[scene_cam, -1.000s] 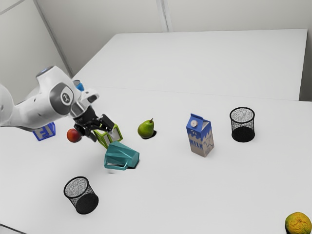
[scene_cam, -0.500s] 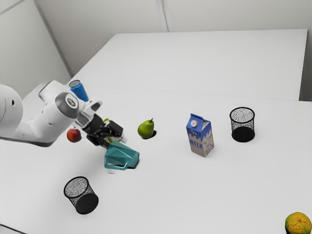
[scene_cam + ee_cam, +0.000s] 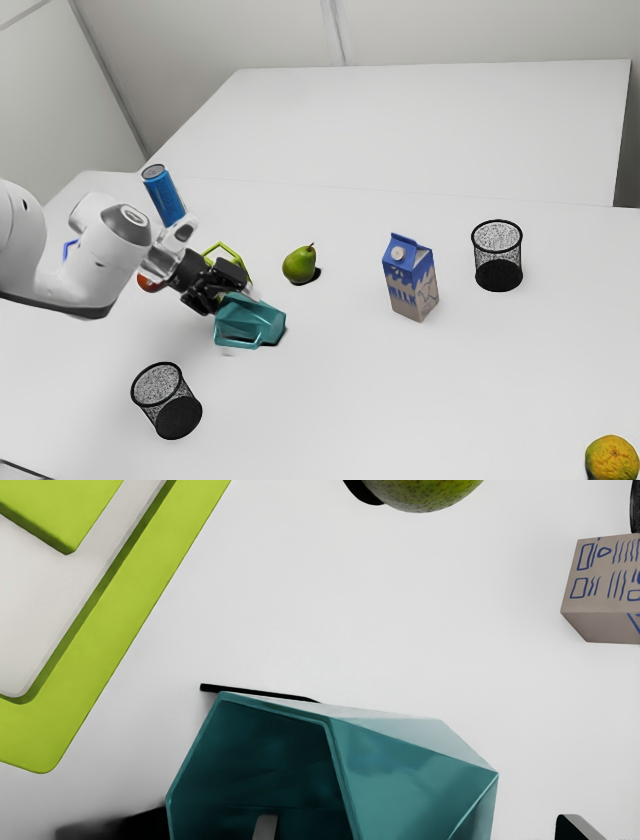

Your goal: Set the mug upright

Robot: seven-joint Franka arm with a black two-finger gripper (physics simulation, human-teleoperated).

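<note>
Gap between pear (image 3: 299, 265) and milk carton (image 3: 411, 280), green block (image 3: 142, 590) near mug (image 3: 250, 322)

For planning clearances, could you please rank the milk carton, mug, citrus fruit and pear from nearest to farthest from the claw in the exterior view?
1. Teal mug, on its side.
2. Pear, near the mug.
3. Milk carton, beyond the pear.
4. Citrus fruit, at the lower right corner.

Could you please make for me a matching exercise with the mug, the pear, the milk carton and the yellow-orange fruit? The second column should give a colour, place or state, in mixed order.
1. mug
2. pear
3. milk carton
4. yellow-orange fruit

A. standing, with blue lettering
B. at the exterior view's bottom right corner
C. teal, lying on its side
D. green, with a stem

Right pairs: 1-C, 2-D, 3-A, 4-B
</note>
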